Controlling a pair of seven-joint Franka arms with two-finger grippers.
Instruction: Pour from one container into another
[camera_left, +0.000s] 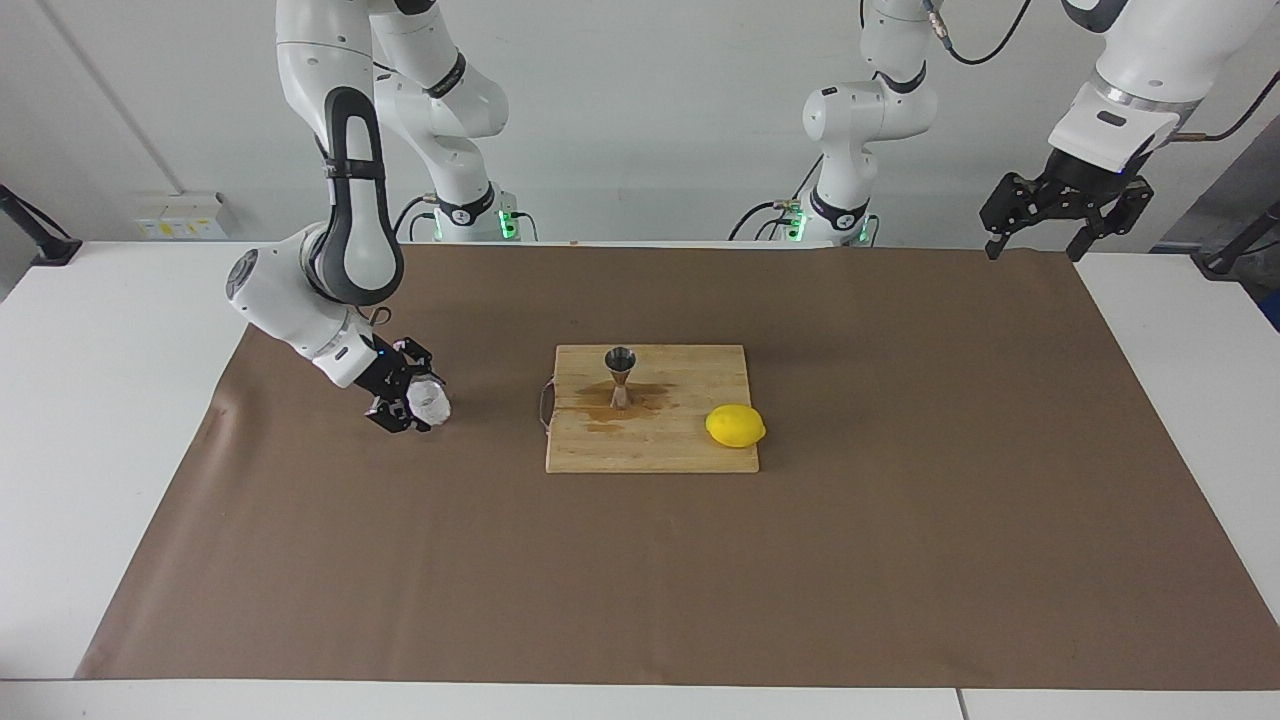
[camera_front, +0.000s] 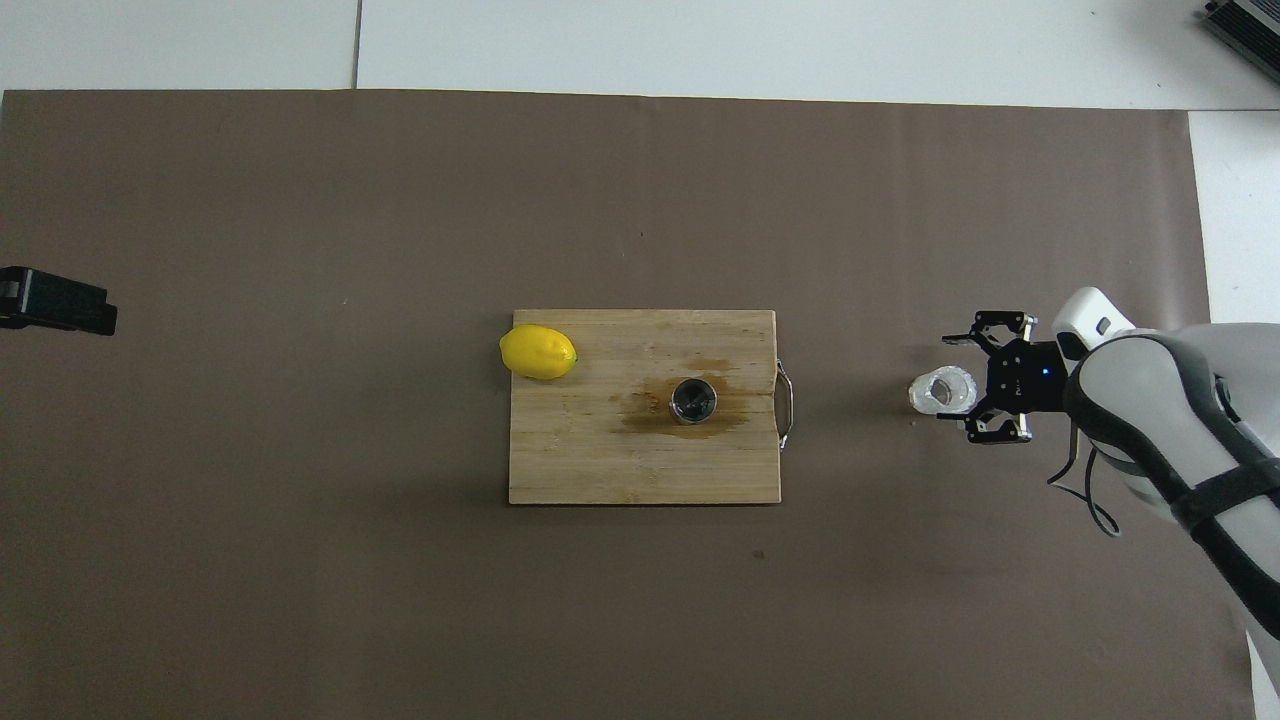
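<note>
The small ribbed glass cup (camera_left: 431, 401) stands on the brown mat toward the right arm's end of the table, also in the overhead view (camera_front: 942, 391). My right gripper (camera_left: 420, 397) is low at the cup, open, one finger on each side with gaps showing in the overhead view (camera_front: 962, 387). The steel jigger (camera_left: 620, 374) stands upright on the wooden cutting board (camera_left: 690, 455), in a brown wet stain; from overhead its mouth (camera_front: 693, 399) looks dark. My left gripper (camera_left: 1063, 215) waits raised over the middle of the mat's side at the left arm's end, open and empty.
A yellow lemon (camera_left: 735, 426) lies on the board's edge toward the left arm's end, also seen from overhead (camera_front: 538, 352). The board (camera_front: 560, 470) has a metal handle (camera_front: 786, 402) on the side facing the cup. The left gripper's tip (camera_front: 55, 300) shows at the overhead view's edge.
</note>
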